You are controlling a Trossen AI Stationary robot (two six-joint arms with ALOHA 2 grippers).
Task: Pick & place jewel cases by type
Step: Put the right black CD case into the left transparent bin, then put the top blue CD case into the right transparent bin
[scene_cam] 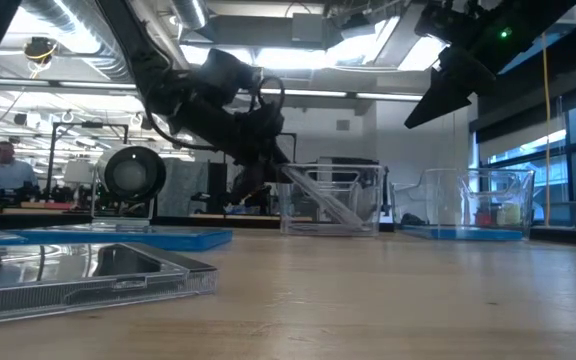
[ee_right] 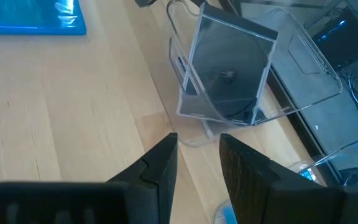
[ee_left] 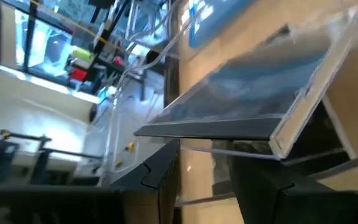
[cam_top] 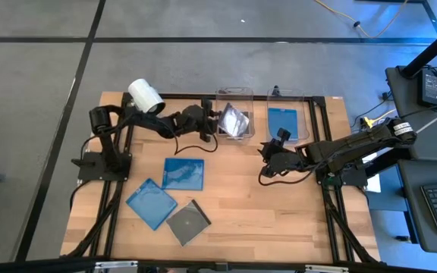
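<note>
Nearest the table-level camera, a dark grey jewel case [scene_cam: 78, 275] lies flat on the wooden table [cam_top: 264, 220], with two translucent blue cases, one [cam_top: 151, 202] touching it and one [cam_top: 183, 173] just behind, still waiting in the open

Farther back, two clear bins stand side by side near the table's far edge. The right bin [cam_top: 288, 121] holds one blue case [cam_top: 283, 121] lying flat on its floor. The left bin [cam_top: 232, 112] receives a grey case [cam_top: 232, 119] that stands steeply tilted, its lower edge down inside and its upper edge leaning toward the left gripper [cam_top: 208, 123]

Seen past the left arm's own fingers [ee_left: 160, 168], the tilted case's near edge lies between them, long edge running across the gap; whether they pinch it or have just let go cannot be told. Beneath it another dark case [ee_right: 229, 109] appears to lie already in that bin

The right gripper [cam_top: 267, 151] hovers above bare wood just in front of the bins, its fingers [ee_right: 160, 162] parted around nothing

By this reading the sort is about half done: three cases binned, three loose at the front left. Those remaining pieces lie flat, nearer the left arm's base than the right's. A white cylindrical camera [cam_top: 146, 95] sits at the far left corner
</note>
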